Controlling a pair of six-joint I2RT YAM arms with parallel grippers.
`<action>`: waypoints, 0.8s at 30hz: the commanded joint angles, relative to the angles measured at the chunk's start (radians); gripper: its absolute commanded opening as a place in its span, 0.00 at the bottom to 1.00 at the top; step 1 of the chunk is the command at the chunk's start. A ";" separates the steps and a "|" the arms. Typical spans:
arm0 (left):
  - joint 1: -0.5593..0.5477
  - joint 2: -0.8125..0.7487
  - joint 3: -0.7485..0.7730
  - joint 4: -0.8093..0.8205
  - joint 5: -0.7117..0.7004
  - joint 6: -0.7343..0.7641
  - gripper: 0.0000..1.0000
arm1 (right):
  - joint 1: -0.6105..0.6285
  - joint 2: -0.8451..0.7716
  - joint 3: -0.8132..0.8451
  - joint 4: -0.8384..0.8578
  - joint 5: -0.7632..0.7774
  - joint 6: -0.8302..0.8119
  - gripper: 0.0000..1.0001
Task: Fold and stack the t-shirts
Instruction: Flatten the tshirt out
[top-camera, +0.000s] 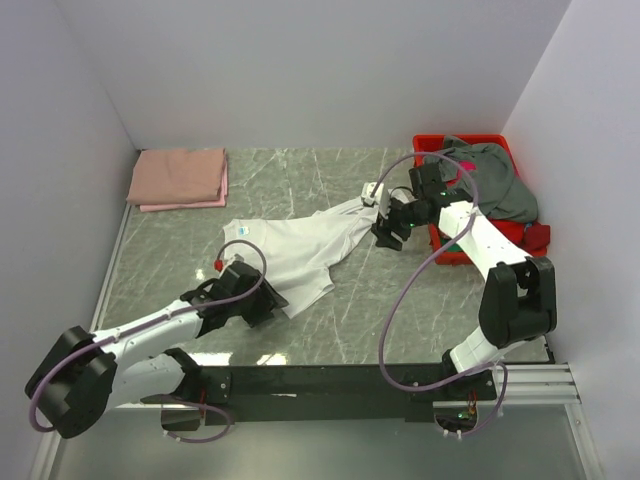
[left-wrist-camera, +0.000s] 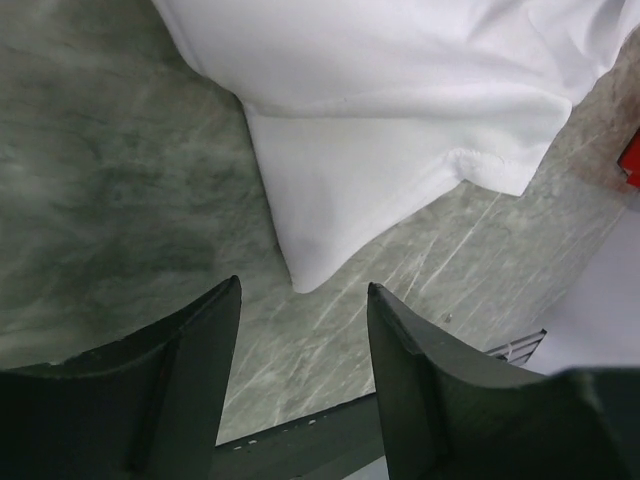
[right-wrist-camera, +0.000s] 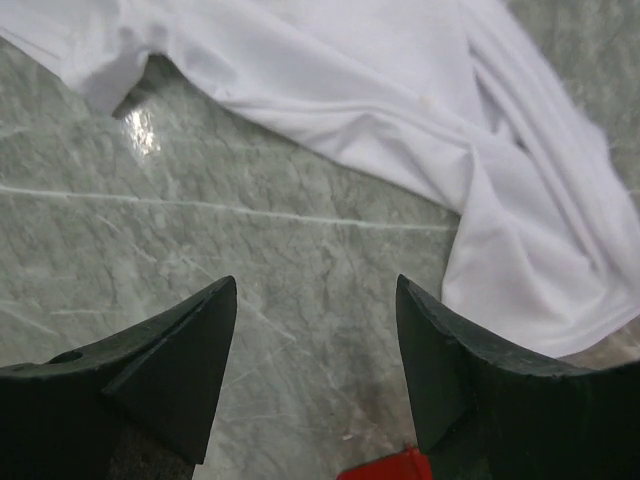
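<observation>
1. Our left gripper (left-wrist-camera: 304, 300) stands about half open with nothing in it. A pointed corner of the white t-shirt (left-wrist-camera: 400, 100) lies on the table (left-wrist-camera: 110, 200) just ahead of the gap between the jaws, not yet inside it.
2. Our right gripper (right-wrist-camera: 315, 290) is spread wider and also empty. In its wrist view the white cloth lies ahead and off to the right, with bare table between it and the fingertips.
3. From above, the white t-shirt (top-camera: 300, 250) lies flat but rumpled. Its long axis runs diagonally, from the collar at the near left up to a bunched, narrow end at the far right.
4. The left gripper (top-camera: 262, 300) sits at the near edge of the shirt and the right gripper (top-camera: 385, 235) at the narrow end. We judge the left to be nearer to a grasp.
5. A small blue neck label (top-camera: 243, 229) shows at the collar, but we cannot read any writing on it.
6. A folded salmon-pink t-shirt (top-camera: 180, 175) rests at the far left, and a grey t-shirt (top-camera: 490, 180) is heaped in the red bin (top-camera: 425, 145).
</observation>
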 joint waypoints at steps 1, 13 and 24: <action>-0.037 0.023 0.004 0.086 -0.010 -0.092 0.58 | -0.005 -0.023 -0.047 0.049 0.065 0.029 0.71; -0.111 0.188 0.061 0.087 -0.093 -0.144 0.43 | -0.031 0.012 -0.088 0.091 0.083 -0.063 0.69; -0.128 0.137 0.074 0.013 -0.187 -0.115 0.01 | -0.065 0.087 -0.054 0.081 0.169 -0.199 0.69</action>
